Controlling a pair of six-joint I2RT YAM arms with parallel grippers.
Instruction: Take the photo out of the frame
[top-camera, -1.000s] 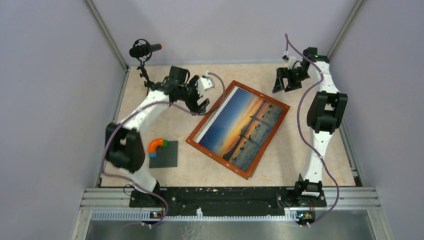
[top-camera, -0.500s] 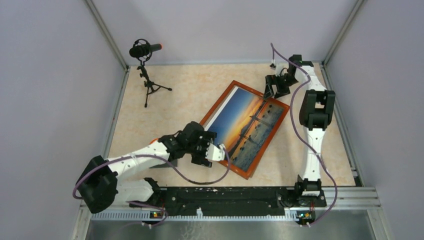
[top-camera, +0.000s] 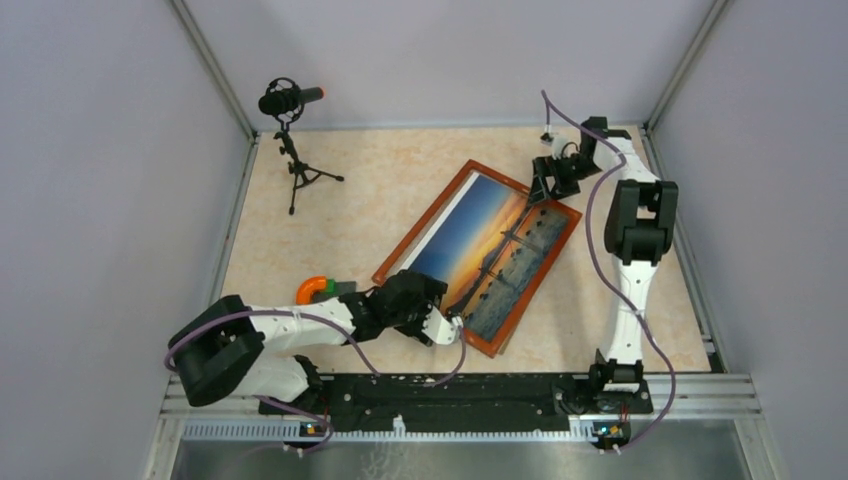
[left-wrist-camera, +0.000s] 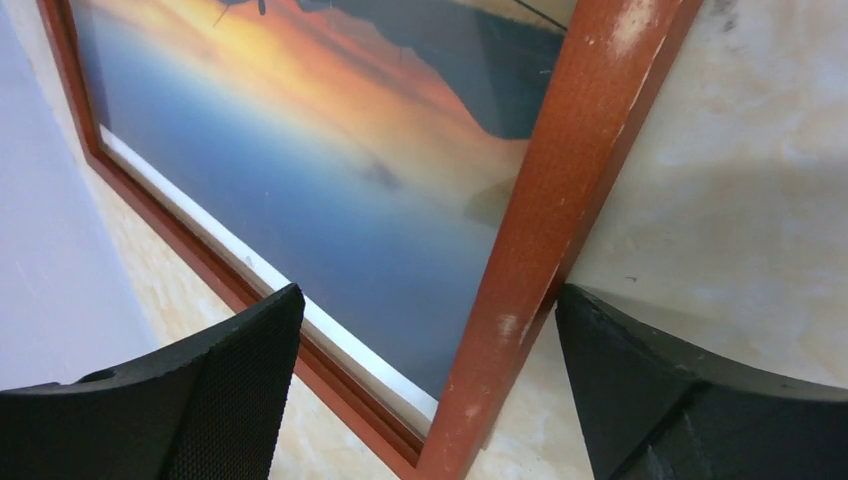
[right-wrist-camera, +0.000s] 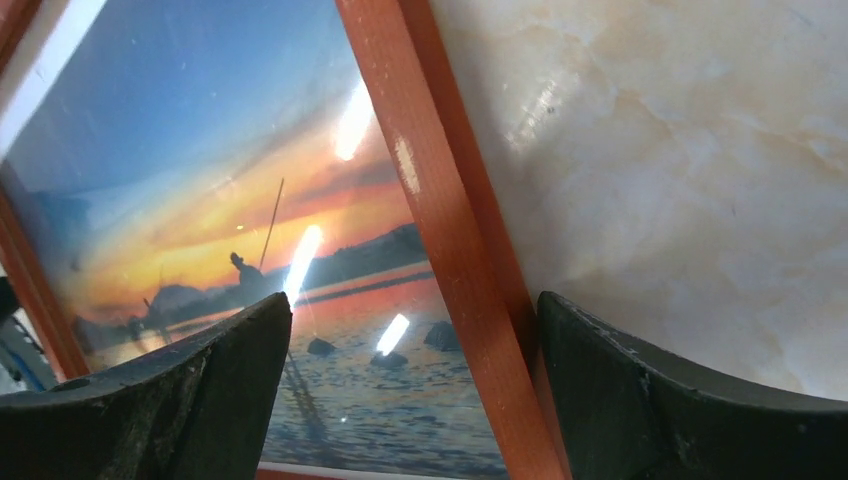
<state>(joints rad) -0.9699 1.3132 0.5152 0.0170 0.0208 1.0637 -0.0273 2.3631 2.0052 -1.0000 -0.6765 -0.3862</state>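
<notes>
The frame (top-camera: 421, 222), with a thin reddish-brown border, lies face up and slanted on the table with the sunset photo (top-camera: 485, 250) inside it. My left gripper (top-camera: 452, 322) is open at the frame's near edge. In the left wrist view, its fingers (left-wrist-camera: 230, 390) straddle the border (left-wrist-camera: 540, 220) close to a corner, over the photo's blue part (left-wrist-camera: 330, 160). My right gripper (top-camera: 540, 190) is open at the frame's far right edge. In the right wrist view, its fingers (right-wrist-camera: 640, 390) straddle the border (right-wrist-camera: 440, 200) beside the glossy photo (right-wrist-camera: 230, 200).
A black microphone on a small tripod (top-camera: 290, 105) stands at the far left. An orange piece (top-camera: 315, 286) on a grey baseplate shows at the near left, mostly hidden by my left arm. Walls close in the table's left, far and right sides.
My left arm swung from the frame's far left side to its near edge, low over the table. My right gripper moved in from the far right corner onto the frame's edge.
</notes>
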